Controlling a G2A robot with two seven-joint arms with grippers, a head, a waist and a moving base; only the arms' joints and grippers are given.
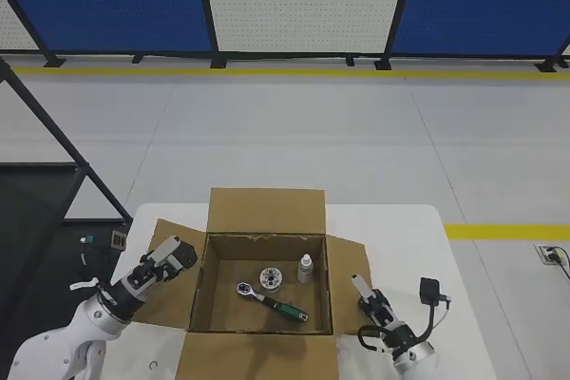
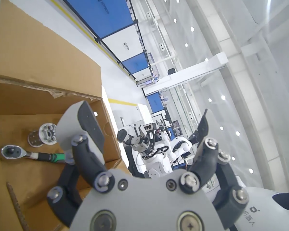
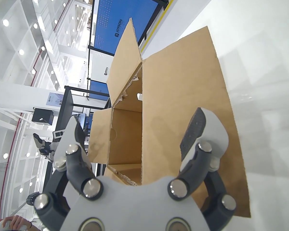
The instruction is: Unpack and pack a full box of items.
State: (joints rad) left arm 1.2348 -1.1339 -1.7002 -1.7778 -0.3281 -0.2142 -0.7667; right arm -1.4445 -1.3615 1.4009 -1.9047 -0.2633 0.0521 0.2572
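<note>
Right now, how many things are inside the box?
3. A ratchet wrench lies in the middle of the box floor, a round metal part sits just behind it, and a small white bottle stands beside that. The near wall may hide more.

A white table [image 1: 399, 228] takes up the lower middle of the top view, its far edge running just below the frame's centre. An open cardboard box [image 1: 266, 211] sits on it at centre, its four flaps spread outward over the tabletop. Strips of white surface show left and right of the flaps.
</note>
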